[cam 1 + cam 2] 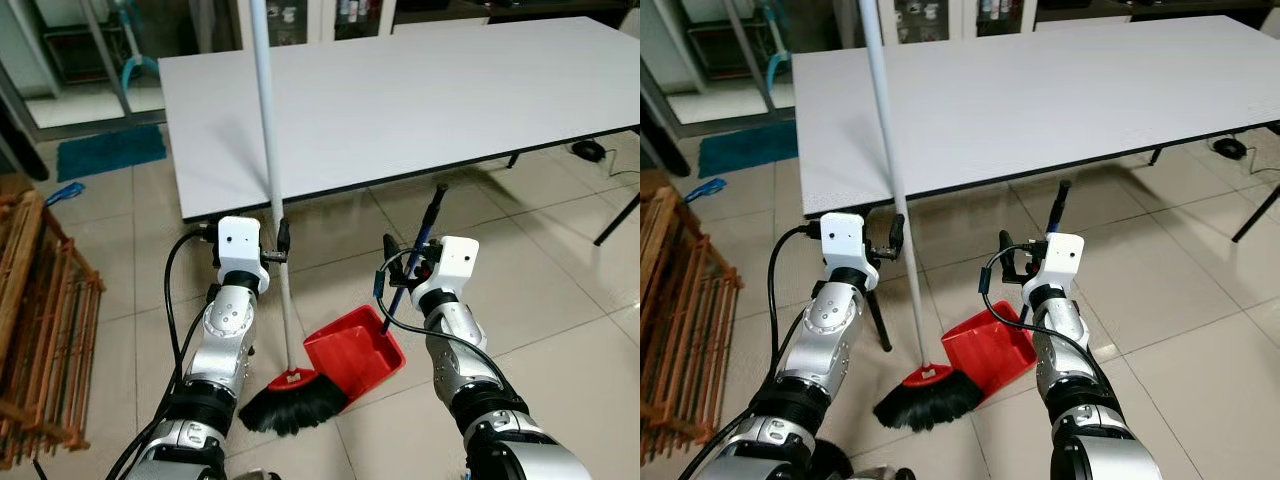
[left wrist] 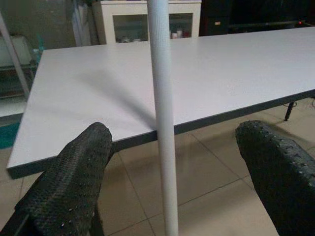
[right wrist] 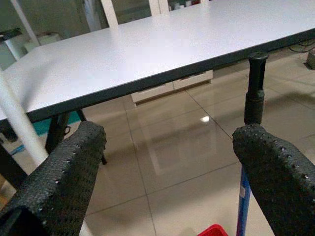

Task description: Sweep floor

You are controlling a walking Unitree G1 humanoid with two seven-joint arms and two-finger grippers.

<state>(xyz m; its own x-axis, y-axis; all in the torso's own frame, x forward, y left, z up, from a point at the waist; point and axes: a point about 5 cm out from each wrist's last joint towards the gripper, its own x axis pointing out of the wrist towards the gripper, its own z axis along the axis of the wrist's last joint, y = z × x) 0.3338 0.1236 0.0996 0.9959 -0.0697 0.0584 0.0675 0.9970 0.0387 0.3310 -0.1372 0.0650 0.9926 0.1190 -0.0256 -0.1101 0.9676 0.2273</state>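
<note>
A broom stands upright in front of me, its white pole (image 1: 266, 120) rising past the table edge and its red head with black bristles (image 1: 292, 404) resting on the tiled floor. My left gripper (image 1: 279, 246) is open short of the pole (image 2: 162, 123), which stands beyond the fingertips. A red dustpan (image 1: 354, 350) lies on the floor right of the bristles, its blue and black handle (image 1: 424, 240) slanting upward. My right gripper (image 1: 408, 262) is open short of that handle (image 3: 254, 91), which stands beyond the fingers.
A large white table (image 1: 420, 90) on dark legs spans the space just ahead. A wooden slatted rack (image 1: 40, 320) stands at my left. Farther back lie a blue mat (image 1: 110, 150) and a glass-fronted cabinet (image 2: 147, 22). Bare tiles stretch to the right.
</note>
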